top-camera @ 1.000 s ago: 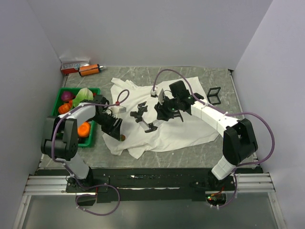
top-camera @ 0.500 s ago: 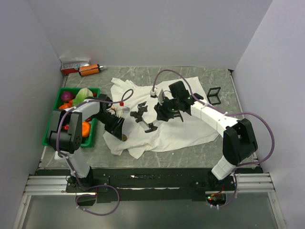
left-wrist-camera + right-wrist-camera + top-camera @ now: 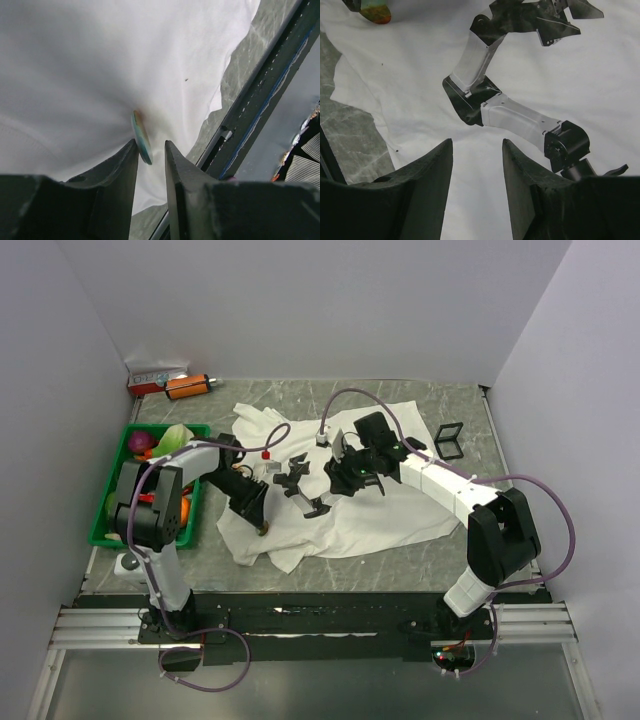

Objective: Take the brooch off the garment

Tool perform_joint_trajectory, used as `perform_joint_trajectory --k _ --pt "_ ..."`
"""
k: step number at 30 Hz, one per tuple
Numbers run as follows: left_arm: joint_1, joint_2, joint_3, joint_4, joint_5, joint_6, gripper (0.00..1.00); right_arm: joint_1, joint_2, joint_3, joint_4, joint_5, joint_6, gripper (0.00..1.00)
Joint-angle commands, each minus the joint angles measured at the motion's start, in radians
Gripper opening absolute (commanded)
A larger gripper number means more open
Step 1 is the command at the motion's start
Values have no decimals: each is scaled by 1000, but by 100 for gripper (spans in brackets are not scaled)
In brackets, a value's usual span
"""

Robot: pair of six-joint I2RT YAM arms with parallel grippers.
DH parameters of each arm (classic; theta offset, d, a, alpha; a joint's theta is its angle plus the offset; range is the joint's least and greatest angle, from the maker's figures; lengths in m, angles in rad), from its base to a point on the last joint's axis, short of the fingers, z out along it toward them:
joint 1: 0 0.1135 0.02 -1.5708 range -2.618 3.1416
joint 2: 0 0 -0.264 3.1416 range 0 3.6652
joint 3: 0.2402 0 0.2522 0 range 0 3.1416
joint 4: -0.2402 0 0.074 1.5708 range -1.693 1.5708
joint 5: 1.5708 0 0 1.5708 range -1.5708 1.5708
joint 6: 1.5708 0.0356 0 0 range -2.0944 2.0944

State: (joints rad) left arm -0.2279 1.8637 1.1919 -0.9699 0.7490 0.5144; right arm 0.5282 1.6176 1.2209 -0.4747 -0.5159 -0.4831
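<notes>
The grey marbled bench (image 3: 400, 550) fills the middle of my overhead view, and the white garment (image 3: 370, 525) lies rumpled across its centre. A green crate (image 3: 100, 536) of produce sits at the left edge of the bench, just beside the cloth.

A black-and-white jointed shape (image 3: 512, 117) shows on the cloth. I cannot tell whether it is printed or lying loose.

My right hand (image 3: 477, 143) hovers over the middle of the garment, its 2 fingers partly open with nothing between them.

My left hand (image 3: 150, 144) is low over the lower left part of the garment. Its 2 fingers are narrowly apart, not clamped on anything I can see.

The brooch (image 3: 141, 135) is on the garment there, near the cloth's lower left edge. It is a thin disc seen edge-on, orange and greenish. The cloth puckers around it, and its lower end sits in the gap at my left fingertips.
</notes>
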Motion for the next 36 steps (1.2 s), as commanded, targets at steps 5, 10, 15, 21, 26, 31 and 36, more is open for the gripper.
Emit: perform_joint_trajectory --k 5,10,15,21,26,31,36 --pt "-57 -33 11 55 21 -117 18 10 -22 -6 59 39 119 51" --pt "-76 -130 -22 215 -112 -344 3 9 -2 11 90 82 176 50" --pt "-97 -166 11 227 -290 -462 1 9 10 17 113 99 212 50" --pt "-154 -150 66 252 -516 -574 1 9 7 0 130 117 239 49" --pt "-261 -98 94 264 -540 -649 18 10 -21 -26 127 148 248 49" --pt "-289 -87 109 269 -531 -686 32 9 -39 -52 119 134 255 50" --pt "-272 -106 136 257 -522 -683 45 10 -13 -40 123 99 285 50"
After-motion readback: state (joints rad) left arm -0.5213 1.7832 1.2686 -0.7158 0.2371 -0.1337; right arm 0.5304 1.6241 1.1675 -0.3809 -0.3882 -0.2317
